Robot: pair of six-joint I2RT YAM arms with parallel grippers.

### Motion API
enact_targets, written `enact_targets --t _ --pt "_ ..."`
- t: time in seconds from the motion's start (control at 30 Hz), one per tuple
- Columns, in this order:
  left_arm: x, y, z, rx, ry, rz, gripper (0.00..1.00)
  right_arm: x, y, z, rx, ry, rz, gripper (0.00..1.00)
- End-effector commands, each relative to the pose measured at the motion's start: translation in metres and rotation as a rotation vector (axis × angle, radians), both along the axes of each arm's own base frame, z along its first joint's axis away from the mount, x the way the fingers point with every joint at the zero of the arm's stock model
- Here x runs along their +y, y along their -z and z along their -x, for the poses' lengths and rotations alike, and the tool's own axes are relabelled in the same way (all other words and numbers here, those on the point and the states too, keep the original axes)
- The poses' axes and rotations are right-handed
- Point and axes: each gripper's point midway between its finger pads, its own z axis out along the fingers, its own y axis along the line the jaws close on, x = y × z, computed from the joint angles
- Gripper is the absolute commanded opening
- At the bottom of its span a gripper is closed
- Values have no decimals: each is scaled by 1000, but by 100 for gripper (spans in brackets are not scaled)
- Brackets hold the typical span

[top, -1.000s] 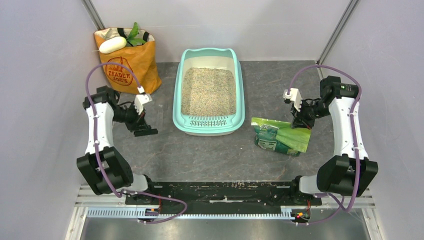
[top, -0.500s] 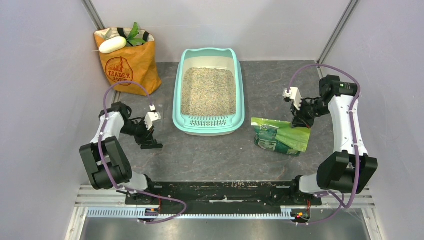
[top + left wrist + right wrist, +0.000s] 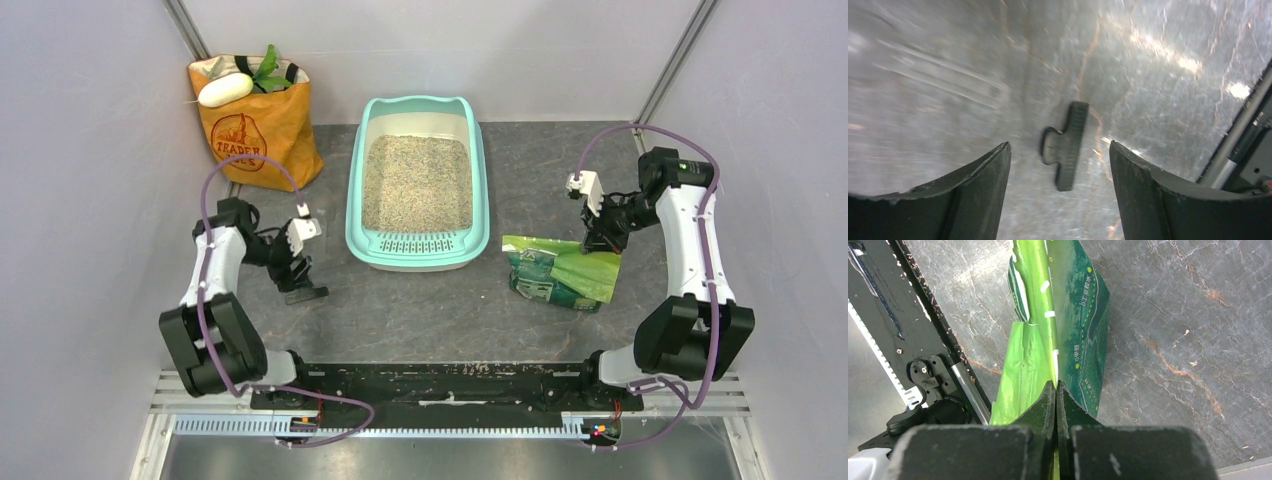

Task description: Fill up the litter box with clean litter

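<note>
Litter box (image 3: 352,215): a big mint-teal tray on the grey bench (image 3: 400,310), with its slotted step at the end closest to the arms
Clean litter (image 3: 417,182): sandy tan bits, lying inside the litter box and covering its floor from the step up to near the far wall
Left hand (image 3: 1059,144): low over the bench, to the left of the litter box near its step end, not touching the box; its two fingers are wide apart and hold nothing
Small black thing (image 3: 1073,125): lies flat on the bench, left of the litter box, right under the gap between the left hand's fingers; the picture is blurry, so I cannot tell what it is
Right hand (image 3: 1056,385): to the right of the litter box, well apart from it; its two fingers are pressed together and pinch the edge of the green bag
Green bag (image 3: 560,272): stands crumpled on the bench, close beside the litter box at its near right corner
Orange paper bag (image 3: 255,125): stands to the left of the litter box, by its far end; a white thing and green leaves poke out of the top
</note>
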Motion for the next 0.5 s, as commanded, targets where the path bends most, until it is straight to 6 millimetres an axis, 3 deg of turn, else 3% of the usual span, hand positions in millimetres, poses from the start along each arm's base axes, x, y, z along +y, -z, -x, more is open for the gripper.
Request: enact_targets --t 0.0,0.07,0.23,0.3,0.47 --pt "-47 -92 -26 -292 103 86 82 3 -2 -2 53 23 -25 0" --pt "-78 -120 -33 -393 162 87 86 3 -1 0 78 24 -28 0" --pt "-179 -184 -39 -742 358 182 88 4 1 4 148 24 -39 0" --pt "-219 -196 -39 -866 410 220 88 5 1 8 188 21 -49 0" --pt "-319 -190 -13 -1068 658 261 89 8 1 16 297 9 -80 0"
